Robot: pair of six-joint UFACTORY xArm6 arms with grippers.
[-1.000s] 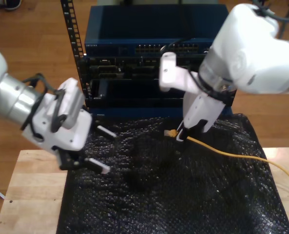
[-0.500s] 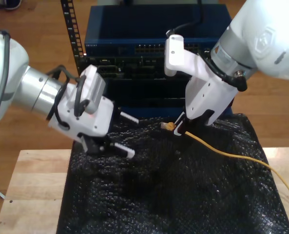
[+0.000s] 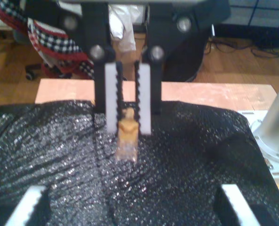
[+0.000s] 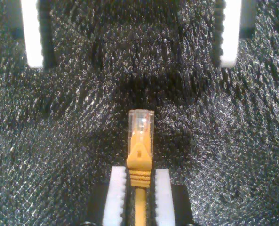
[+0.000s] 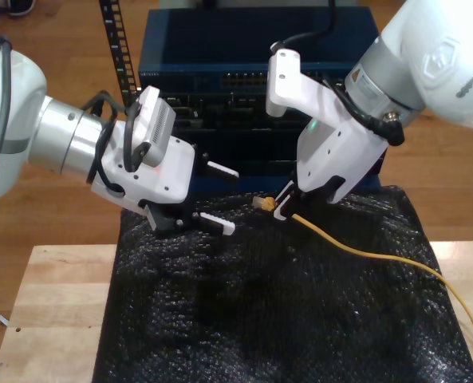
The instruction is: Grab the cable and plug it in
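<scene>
You are in the carrying step: the grab looks done and the plugging is not yet begun. My second gripper (image 5: pixel 282 206) is clamping the cable (image 5: pixel 364 251) just behind its tip. In the second wrist view its pads (image 4: pixel 116 193) are pressing on the ribbed yellow boot (image 4: pixel 139 160) from both sides, and the clear plug (image 4: pixel 140 123) is jutting out in front of them, free and level. The cable is hanging above the far edge of the black bubble-wrap mat (image 5: pixel 284 319). Its length is trailing across the mat toward the worktop's edge at the exterior view's right.

My first gripper (image 5: pixel 230 199) is hovering opposite with its fingers wide apart, gripping nothing and facing the plug across a small gap.

In my judgement, the next move is asking you to bring the plug between my first gripper's open fingers. You then need to line it up squarely with one socket in the port row (image 5: pixel 252 80). The sockets are looking small and closely packed, so a slight tilt could be enough to make it miss. Which way the latch is facing, I cannot tell.

The mat is lying crinkled and glossy over a pale wooden worktop (image 5: pixel 53 311). A wooden floor (image 5: pixel 61 48) is showing around it.
</scene>
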